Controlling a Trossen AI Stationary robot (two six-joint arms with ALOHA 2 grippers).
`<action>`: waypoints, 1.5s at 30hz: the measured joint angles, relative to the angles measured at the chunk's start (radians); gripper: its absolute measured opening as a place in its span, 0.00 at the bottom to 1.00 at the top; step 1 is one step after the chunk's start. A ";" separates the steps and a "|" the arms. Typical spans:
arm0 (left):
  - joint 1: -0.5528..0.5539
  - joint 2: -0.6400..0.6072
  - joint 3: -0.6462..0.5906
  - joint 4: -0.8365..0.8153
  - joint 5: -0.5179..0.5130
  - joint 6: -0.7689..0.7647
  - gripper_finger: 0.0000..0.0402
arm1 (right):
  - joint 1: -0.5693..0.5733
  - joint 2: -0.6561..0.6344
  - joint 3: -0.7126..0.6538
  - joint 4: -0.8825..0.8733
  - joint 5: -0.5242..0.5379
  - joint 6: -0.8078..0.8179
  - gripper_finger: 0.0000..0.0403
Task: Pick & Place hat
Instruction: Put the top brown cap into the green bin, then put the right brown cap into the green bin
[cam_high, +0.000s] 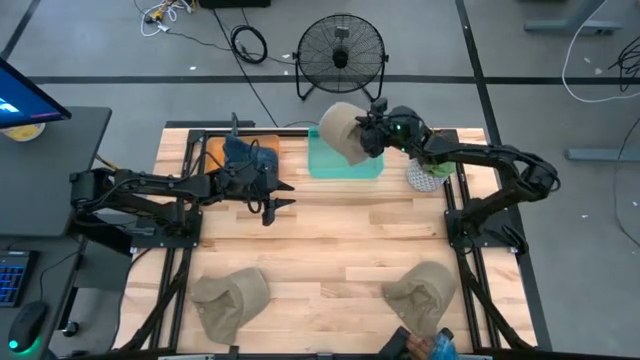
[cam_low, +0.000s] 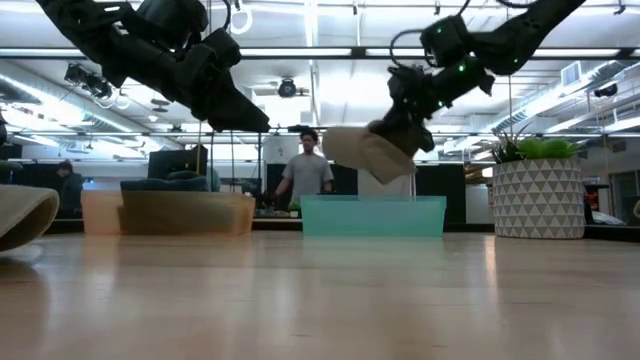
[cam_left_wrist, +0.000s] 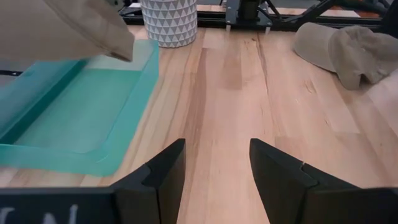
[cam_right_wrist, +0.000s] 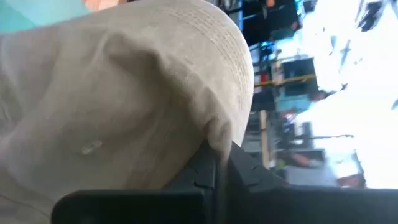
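A tan hat (cam_high: 342, 128) hangs in the air over the teal bin (cam_high: 345, 165) at the table's far edge; it also shows in the low view as the tan hat (cam_low: 368, 150) above the teal bin (cam_low: 372, 215). My right gripper (cam_high: 372, 135) is shut on it. Two more tan hats lie on the table's near side, one left (cam_high: 230, 298) and one right (cam_high: 425, 288). A dark blue hat (cam_high: 248, 153) sits in the orange bin (cam_high: 215, 150). My left gripper (cam_left_wrist: 217, 168) is open above bare wood near the table's middle, beside the orange bin. My right gripper pinches the tan hat's stitched edge (cam_right_wrist: 217, 134) between its two shut fingers (cam_right_wrist: 239, 165). It comes at the hat from the table's right side, slanting a little downward. The hat is lifted clear and bulges out beyond the fingers, over the teal bin.
A white patterned plant pot (cam_high: 428, 176) stands just right of the teal bin, under my right arm. A floor fan (cam_high: 342, 52) stands beyond the far edge. People show in the room behind in the low view. Bare wood lies across the table's middle.
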 joint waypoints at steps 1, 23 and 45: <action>0.000 0.000 0.000 0.000 0.000 -0.002 0.45 | -0.014 0.013 0.000 0.000 -0.023 0.026 0.02; 0.000 0.000 0.000 -0.002 0.000 -0.016 0.45 | -0.059 0.232 0.000 0.045 -0.151 0.215 0.12; 0.000 0.000 0.000 -0.002 0.000 -0.172 0.45 | 0.173 -0.059 0.000 -0.273 -0.074 0.610 0.47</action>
